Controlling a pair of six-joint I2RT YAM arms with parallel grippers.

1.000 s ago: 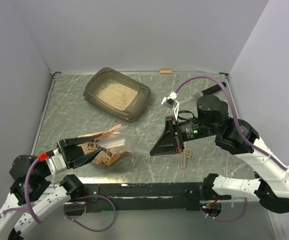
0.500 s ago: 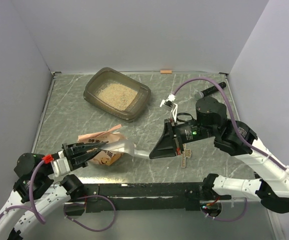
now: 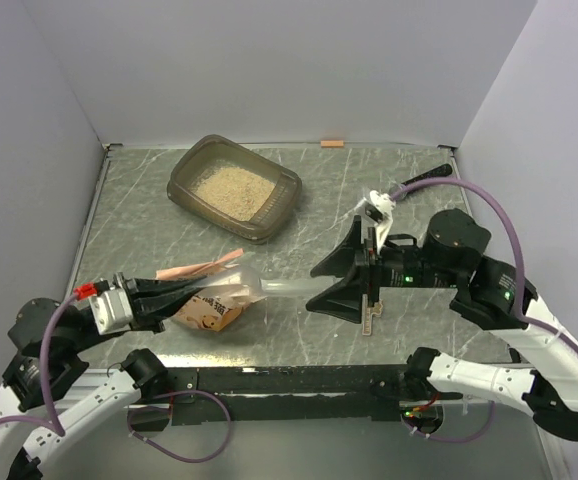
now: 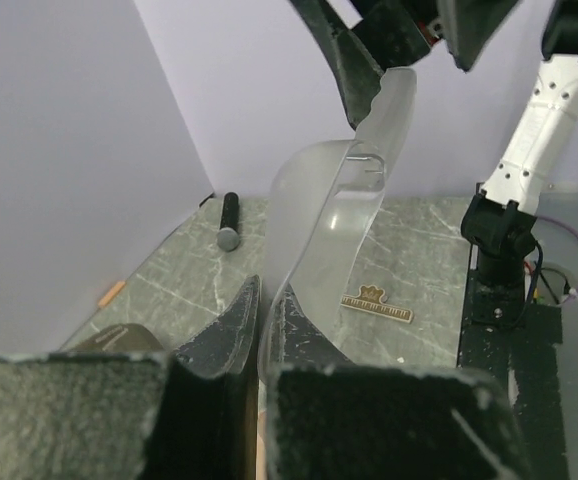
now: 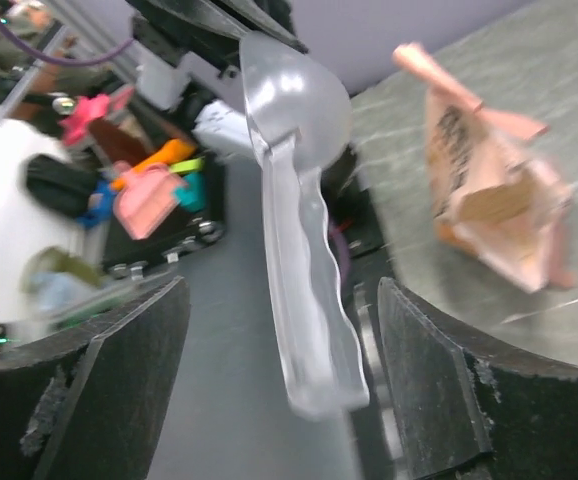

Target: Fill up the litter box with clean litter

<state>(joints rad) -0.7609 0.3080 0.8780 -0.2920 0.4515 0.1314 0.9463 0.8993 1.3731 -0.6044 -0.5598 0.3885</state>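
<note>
Beige-tan clean litter [image 3: 231, 187] lines the grey-brown plastic litter box [image 3: 181, 180], so we judge filling partly done. Nearside of that box, by the crinkly orange-pink pouch [image 3: 209, 312], our left gripper [image 4: 264, 300] pinches a clear plastic scoop [image 3: 259, 289]; our right gripper [image 3: 322, 283] gapes round its handle.

left gripper [image 3: 202, 292] clamps a clear scoop [image 3: 269, 289]; right gripper [image 3: 314, 287] gapes around its handle.
</note>
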